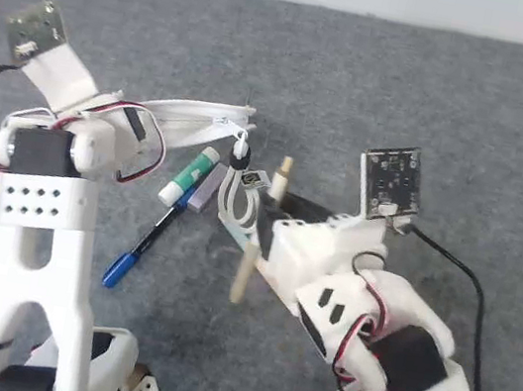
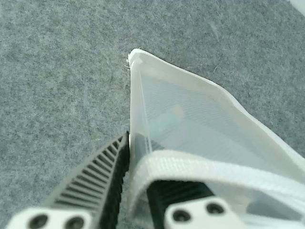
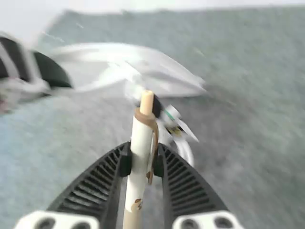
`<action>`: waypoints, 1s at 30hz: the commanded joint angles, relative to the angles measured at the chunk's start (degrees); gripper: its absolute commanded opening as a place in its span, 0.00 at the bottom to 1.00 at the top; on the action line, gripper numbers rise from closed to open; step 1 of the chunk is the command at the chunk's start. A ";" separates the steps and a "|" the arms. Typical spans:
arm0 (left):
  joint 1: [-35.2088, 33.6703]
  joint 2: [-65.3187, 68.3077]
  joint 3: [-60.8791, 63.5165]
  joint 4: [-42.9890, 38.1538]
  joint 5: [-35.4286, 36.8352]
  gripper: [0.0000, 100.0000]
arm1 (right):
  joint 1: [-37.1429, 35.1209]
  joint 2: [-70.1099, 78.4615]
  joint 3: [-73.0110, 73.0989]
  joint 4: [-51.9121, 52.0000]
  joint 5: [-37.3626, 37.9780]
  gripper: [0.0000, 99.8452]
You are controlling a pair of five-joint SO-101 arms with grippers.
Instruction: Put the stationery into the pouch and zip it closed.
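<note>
1. One edge of the white mesh pouch (image 2: pixel 190 114) is pinched firmly by the left gripper (image 2: pixel 136 155).
2. Just beside the pouch lie a blue pen (image 1: pixel 141 244), a green-and-white marker (image 1: pixel 189 176) and a lilac eraser (image 1: pixel 205 189).
3. The right gripper (image 3: pixel 141 155) is clamped on a cream pen (image 3: pixel 143 129), near the pouch.
4. Loading seems in hand; next, the pen must be aimed into the opening, then released.
</note>
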 commanded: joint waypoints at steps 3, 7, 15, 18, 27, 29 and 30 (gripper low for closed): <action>-0.26 -0.26 -3.21 0.26 0.70 0.01 | -1.89 -1.01 -0.53 -13.67 -0.79 0.01; -0.35 -0.26 -3.21 0.26 0.70 0.01 | -1.89 -0.92 -0.53 -23.43 3.96 0.01; -0.44 -0.26 -3.21 0.09 0.70 0.01 | -1.89 0.04 -0.44 -43.38 10.90 0.01; -0.44 -0.26 -3.21 0.09 0.70 0.01 | -1.89 3.30 -0.44 -47.60 10.90 0.01; -0.44 -0.26 -3.21 0.00 0.70 0.01 | -1.80 14.46 -0.44 -58.33 15.65 0.01; -0.53 -0.26 -3.21 0.00 0.70 0.01 | -1.63 15.52 0.18 -60.62 16.97 0.01; -0.53 -0.26 -3.21 0.00 0.70 0.01 | -1.63 15.87 0.97 -62.37 17.41 0.01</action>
